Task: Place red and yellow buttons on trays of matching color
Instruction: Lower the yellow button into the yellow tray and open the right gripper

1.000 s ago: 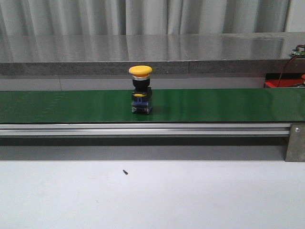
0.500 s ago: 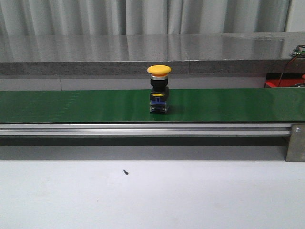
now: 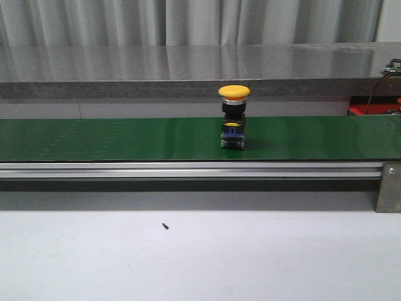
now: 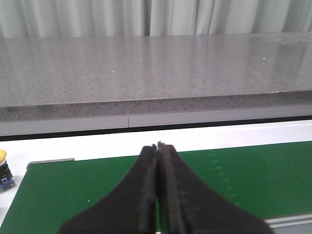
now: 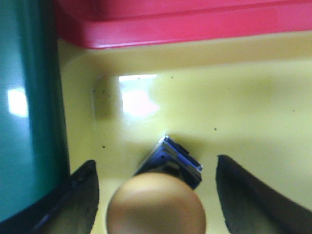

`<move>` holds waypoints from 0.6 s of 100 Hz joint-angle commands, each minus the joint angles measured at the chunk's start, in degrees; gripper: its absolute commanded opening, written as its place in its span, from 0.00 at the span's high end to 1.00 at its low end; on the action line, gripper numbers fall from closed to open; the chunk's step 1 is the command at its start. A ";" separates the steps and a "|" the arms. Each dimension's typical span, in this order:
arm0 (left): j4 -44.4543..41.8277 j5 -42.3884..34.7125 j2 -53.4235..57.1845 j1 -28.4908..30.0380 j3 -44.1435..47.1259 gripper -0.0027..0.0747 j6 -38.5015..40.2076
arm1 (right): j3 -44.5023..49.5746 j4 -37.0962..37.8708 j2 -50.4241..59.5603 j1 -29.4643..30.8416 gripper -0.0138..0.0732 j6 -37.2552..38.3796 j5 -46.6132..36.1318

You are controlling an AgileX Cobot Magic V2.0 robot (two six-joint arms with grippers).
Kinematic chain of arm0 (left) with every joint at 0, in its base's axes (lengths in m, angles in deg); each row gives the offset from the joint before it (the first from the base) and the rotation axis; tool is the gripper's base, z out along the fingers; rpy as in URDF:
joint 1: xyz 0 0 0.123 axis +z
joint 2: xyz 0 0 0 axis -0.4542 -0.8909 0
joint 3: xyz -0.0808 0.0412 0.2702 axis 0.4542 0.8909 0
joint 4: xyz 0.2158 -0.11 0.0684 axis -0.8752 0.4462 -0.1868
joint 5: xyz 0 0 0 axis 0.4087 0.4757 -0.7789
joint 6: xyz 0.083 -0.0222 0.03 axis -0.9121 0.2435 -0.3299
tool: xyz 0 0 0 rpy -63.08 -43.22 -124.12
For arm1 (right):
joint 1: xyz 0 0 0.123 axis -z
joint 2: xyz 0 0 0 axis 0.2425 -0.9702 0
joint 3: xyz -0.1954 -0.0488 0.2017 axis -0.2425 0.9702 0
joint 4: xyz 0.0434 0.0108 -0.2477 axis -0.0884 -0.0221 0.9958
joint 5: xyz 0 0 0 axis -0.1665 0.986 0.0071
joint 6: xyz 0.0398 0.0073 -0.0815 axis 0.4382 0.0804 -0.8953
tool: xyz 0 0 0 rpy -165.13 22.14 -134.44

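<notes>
A yellow mushroom-head push button (image 3: 234,117) stands upright on the green conveyor belt (image 3: 113,138), a little right of the belt's middle in the front view, its blue-and-black base resting on the belt surface. Neither arm shows in that view. Behind the belt runs a grey speckled stone ledge (image 3: 188,69), and in front of it lies the pale table (image 3: 250,257) with a small dark speck (image 3: 165,226) on it.

The left claw (image 4: 158,190) is clenched, its two dark fingers pressed together with nothing between them. It hangs over the near side of the green belt, pointing toward the grey ledge. Far off to one side of this claw, just past the belt's end, another yellow-capped button (image 4: 5,168) sits partly cut off by the frame edge.

The right claw (image 5: 156,195) is released, its fingers (image 5: 80,195) spread wide apart. Between them, touching neither, stands a second yellow button (image 5: 158,202) seen from above, blurred, resting on the floor of the yellow tray (image 5: 243,107). The red tray (image 5: 195,19) lies just beyond the yellow one, ahead of the claw, and a green tray's edge runs beside it.
</notes>
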 commanded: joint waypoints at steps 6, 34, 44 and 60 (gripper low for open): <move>1.05 -1.78 -0.08 -0.50 -1.69 0.99 0.05 | -1.57 -0.68 5.71 0.20 0.22 -0.58 -0.66; 1.05 -1.78 -0.08 -0.50 -1.69 0.99 0.05 | -1.57 -3.38 15.98 -1.37 0.22 -0.64 3.19; 1.05 -1.78 -0.08 -0.50 -1.69 0.99 0.05 | -1.57 -3.38 18.98 -4.48 0.22 -0.79 4.28; 1.05 -1.78 -0.08 -0.50 -1.69 0.99 0.05 | -1.67 -3.38 21.32 -11.89 0.22 -1.92 4.56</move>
